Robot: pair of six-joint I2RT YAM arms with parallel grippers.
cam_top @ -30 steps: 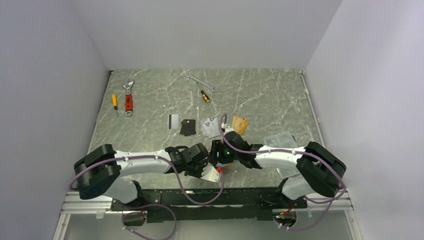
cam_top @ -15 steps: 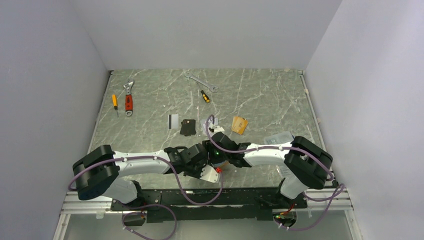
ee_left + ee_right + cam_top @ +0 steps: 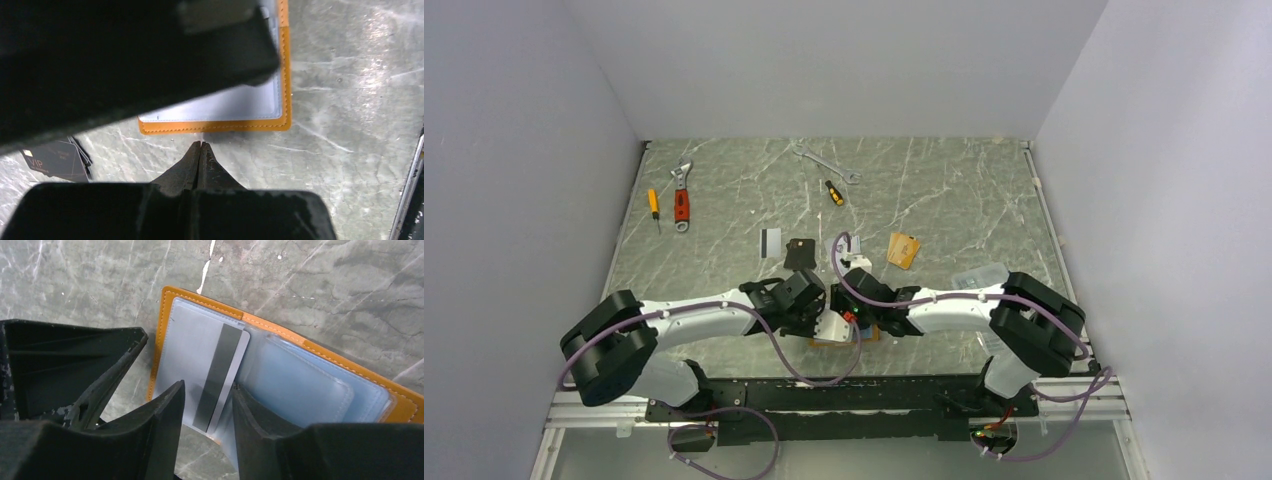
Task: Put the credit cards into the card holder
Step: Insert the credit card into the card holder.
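Observation:
The orange card holder [image 3: 165, 310] lies open on the table, its clear pockets facing up. It also shows in the left wrist view [image 3: 285, 65] and in the top view [image 3: 832, 343]. A silver-grey credit card with a black stripe [image 3: 222, 365] lies in its left half, one end sticking out past the pocket. My right gripper [image 3: 207, 407] is open, one finger on each side of that card. My left gripper [image 3: 200, 145] is shut and empty, its tips just short of the holder's edge. Orange-tan cards [image 3: 903, 250] and a silver card [image 3: 770, 242] lie farther back.
Dark cards marked VIP [image 3: 55, 160] lie on the table behind my left gripper. A clear packet [image 3: 984, 277], a red wrench [image 3: 682, 200], two small screwdrivers [image 3: 834, 192] and a spanner [image 3: 824, 160] lie on the marble table.
Both grippers have moved a little left, and the left one also a little farther from the near edge. The right arm now partly hides the grey cards it was beside before.

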